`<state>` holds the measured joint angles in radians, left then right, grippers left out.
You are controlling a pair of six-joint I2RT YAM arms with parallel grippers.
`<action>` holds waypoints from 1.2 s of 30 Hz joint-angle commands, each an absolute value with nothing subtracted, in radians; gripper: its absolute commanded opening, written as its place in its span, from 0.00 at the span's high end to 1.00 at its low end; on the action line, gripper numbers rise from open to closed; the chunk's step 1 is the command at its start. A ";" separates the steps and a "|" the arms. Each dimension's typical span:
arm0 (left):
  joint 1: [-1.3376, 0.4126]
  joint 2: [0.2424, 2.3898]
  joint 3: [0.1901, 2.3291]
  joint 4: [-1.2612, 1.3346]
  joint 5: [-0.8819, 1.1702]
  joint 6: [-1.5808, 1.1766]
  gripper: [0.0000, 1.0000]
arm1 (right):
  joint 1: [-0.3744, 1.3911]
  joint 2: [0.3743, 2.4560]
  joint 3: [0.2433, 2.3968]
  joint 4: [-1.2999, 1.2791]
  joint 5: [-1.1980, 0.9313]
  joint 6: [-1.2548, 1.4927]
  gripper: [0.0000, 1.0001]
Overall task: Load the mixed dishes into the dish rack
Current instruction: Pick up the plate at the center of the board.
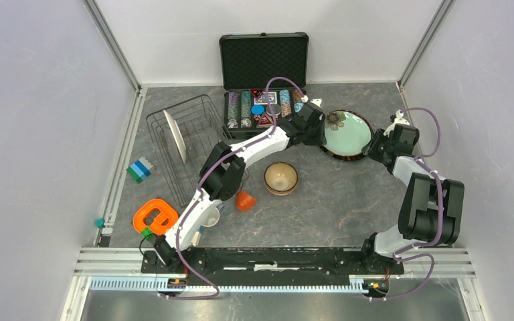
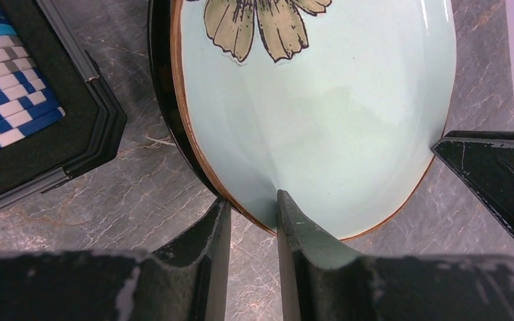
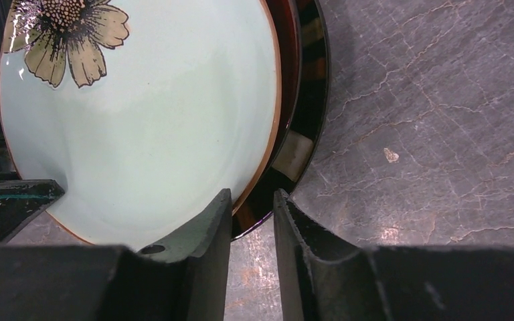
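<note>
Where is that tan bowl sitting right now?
In the top view, the bowl sits upright near the middle of the table. It is just right of the orange cup, and left of and nearer the camera than the teal plate.

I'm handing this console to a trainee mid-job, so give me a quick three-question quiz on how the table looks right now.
1. True or false: the black wire dish rack holds no dish.
2. The pale teal round plate with a flower lies on: A) the bare table; B) a dark-rimmed plate; C) a tan bowl.
3. Which gripper meets that teal plate from the side of the open black poker-chip case?
Key: 1 false, a white plate stands on edge in it. 2 B. 3 the left gripper.
</note>
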<state>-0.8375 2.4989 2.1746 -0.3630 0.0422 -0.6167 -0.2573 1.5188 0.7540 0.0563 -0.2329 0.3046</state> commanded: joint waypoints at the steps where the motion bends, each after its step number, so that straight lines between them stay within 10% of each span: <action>1: -0.853 2.439 2.207 -0.451 0.032 -0.539 0.93 | -0.269 1.475 0.725 0.123 -0.268 0.337 0.63; 23: -0.842 2.397 2.250 -0.418 0.219 -0.570 0.98 | -0.369 1.480 0.580 0.363 -0.505 0.561 0.38; 36: -0.835 2.410 2.247 -0.379 0.345 -0.619 0.98 | -0.387 1.532 0.554 0.449 -0.574 0.661 0.44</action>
